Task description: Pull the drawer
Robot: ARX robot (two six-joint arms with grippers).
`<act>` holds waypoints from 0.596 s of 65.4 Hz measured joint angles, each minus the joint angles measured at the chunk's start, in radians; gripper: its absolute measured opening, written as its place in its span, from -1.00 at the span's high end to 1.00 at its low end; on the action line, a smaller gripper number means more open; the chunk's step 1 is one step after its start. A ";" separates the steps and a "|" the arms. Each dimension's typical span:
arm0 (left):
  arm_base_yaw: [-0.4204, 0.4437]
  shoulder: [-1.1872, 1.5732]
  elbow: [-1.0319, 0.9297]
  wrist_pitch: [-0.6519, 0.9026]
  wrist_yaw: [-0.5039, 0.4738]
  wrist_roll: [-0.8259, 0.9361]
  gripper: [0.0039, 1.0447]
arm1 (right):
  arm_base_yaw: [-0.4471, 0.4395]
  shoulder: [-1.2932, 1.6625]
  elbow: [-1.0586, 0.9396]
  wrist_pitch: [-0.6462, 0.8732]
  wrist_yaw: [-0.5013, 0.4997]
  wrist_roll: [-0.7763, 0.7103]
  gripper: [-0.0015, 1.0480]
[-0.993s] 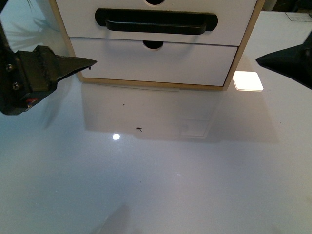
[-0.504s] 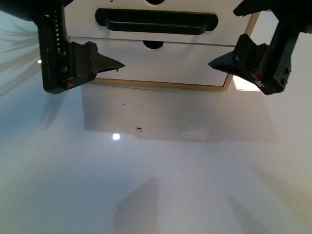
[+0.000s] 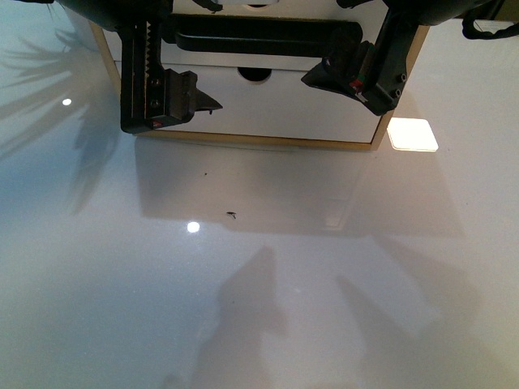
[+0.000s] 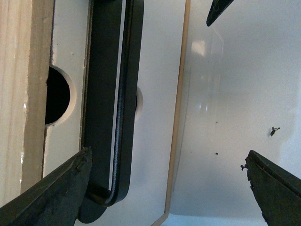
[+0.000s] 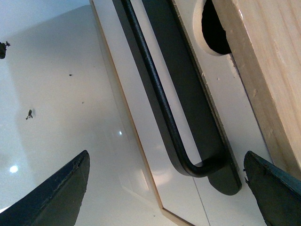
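The drawer [image 3: 243, 61] is at the top of the front view, its white front flush in the light wood cabinet, with the long black bar handle [image 3: 259, 34] across it. My left gripper [image 3: 204, 57] hangs open in front of the handle's left end. My right gripper [image 3: 326, 44] is open before its right end. In the left wrist view the handle [image 4: 120, 94] runs between the open fingers of the left gripper [image 4: 168, 155], beside the semicircular notch [image 4: 59, 94]. The right wrist view shows the handle's end [image 5: 188, 165] between the spread fingers of the right gripper [image 5: 166, 157]. Neither gripper touches the bar.
Below the handled drawer sits a plain white drawer front [image 3: 268, 105] with a notch and no handle. The cabinet stands on a glossy white table [image 3: 259, 284]. A bright white square [image 3: 412, 134] lies right of the cabinet, and a small dark speck [image 3: 233, 215] is on the table.
Both grippers have come in from the sides and moved up toward the cabinet. They now hang in front of the handle's two ends. The drawer has not moved.
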 joint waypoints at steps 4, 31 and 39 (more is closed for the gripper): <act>0.003 0.003 0.003 -0.001 -0.002 0.003 -0.87 | 0.003 0.006 0.006 -0.001 -0.002 0.001 -0.83; 0.030 0.032 0.027 -0.010 -0.004 0.014 -0.87 | 0.018 0.038 0.037 -0.048 -0.039 0.016 -0.83; 0.032 0.045 0.032 -0.007 -0.004 0.011 -0.87 | 0.018 0.058 0.051 -0.056 -0.043 0.021 -0.83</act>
